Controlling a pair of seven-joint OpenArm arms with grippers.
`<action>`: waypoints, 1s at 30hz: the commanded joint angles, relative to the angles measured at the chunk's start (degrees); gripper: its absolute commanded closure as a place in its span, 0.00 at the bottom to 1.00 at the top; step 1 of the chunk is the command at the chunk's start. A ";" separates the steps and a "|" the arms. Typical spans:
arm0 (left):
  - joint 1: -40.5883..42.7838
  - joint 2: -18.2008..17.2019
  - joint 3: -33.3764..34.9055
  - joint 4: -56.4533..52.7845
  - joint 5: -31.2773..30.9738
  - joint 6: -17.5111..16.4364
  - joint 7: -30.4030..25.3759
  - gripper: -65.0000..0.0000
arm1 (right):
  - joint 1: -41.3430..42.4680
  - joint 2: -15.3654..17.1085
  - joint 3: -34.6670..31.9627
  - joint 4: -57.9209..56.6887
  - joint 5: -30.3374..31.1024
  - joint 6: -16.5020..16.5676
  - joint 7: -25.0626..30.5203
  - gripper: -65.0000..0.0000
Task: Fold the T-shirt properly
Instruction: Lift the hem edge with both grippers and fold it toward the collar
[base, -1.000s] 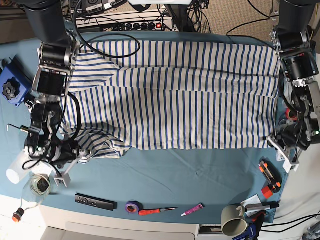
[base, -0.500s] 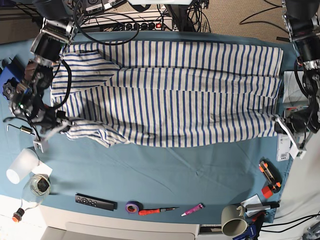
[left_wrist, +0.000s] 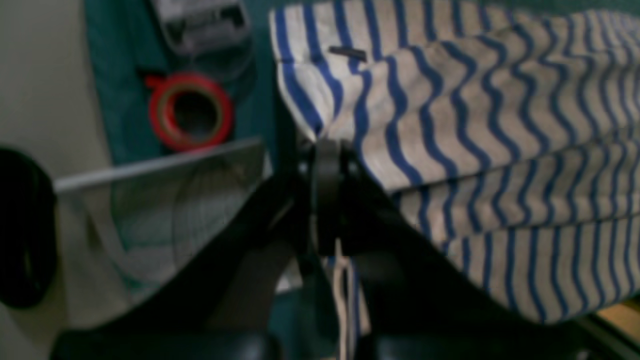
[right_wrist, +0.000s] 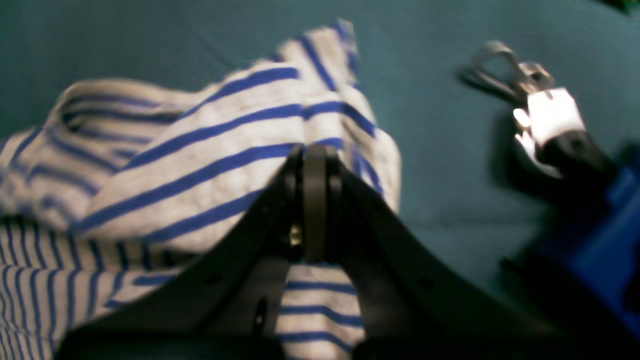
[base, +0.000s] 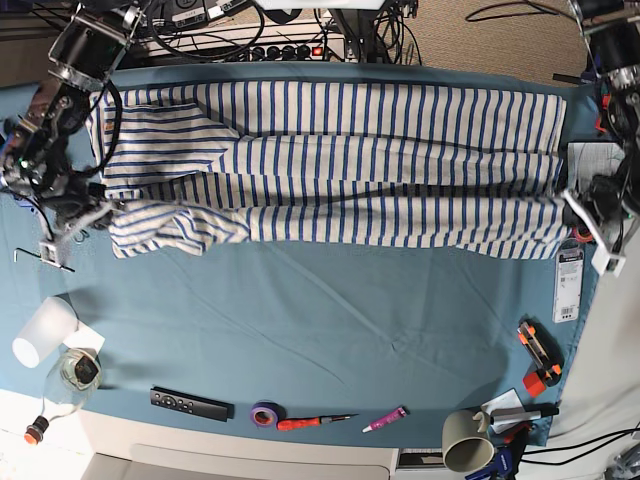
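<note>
Near edge of the counter (base: 330, 340) carries clutter only: remote (base: 190, 404), purple tape (base: 265, 413), mug (base: 465, 441), cup (base: 40, 331).

Shirt (base: 340, 180) lies past that, spread across the far half, long axis left-right across the base view. Its near hem is pulled up into a band running between the two claws.

Right claw (right_wrist: 315, 165) is clamped on the shirt's near corner at the sleeve end; cloth bunches just beyond its tips. Left claw (left_wrist: 327, 155) is clamped on the opposite near corner at the hem end.

Each arm sits at its own end, and the rest of the shirt lies farther back from both, so the fold likely carries the held edge away toward the far edge.

Wrist views confirm cloth pinched in closed jaws; base view is too small for that. Only the base view shows the full span and the band's slight sag at the sleeve end. Red tape (left_wrist: 190, 112) beside the left claw shows clearly only in the left wrist view.
</note>
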 joint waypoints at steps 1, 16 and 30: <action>0.02 -1.25 -0.87 1.36 -0.94 -0.20 -0.66 1.00 | 0.48 1.14 1.62 0.94 0.57 0.20 1.22 1.00; 6.99 -1.16 -10.32 6.38 -2.03 -0.22 -1.60 1.00 | -2.82 1.18 13.60 0.94 0.50 0.20 0.96 1.00; 9.14 -1.09 -10.54 6.38 -4.09 -1.29 -2.16 1.00 | -2.62 1.20 14.10 0.96 7.56 2.89 0.90 1.00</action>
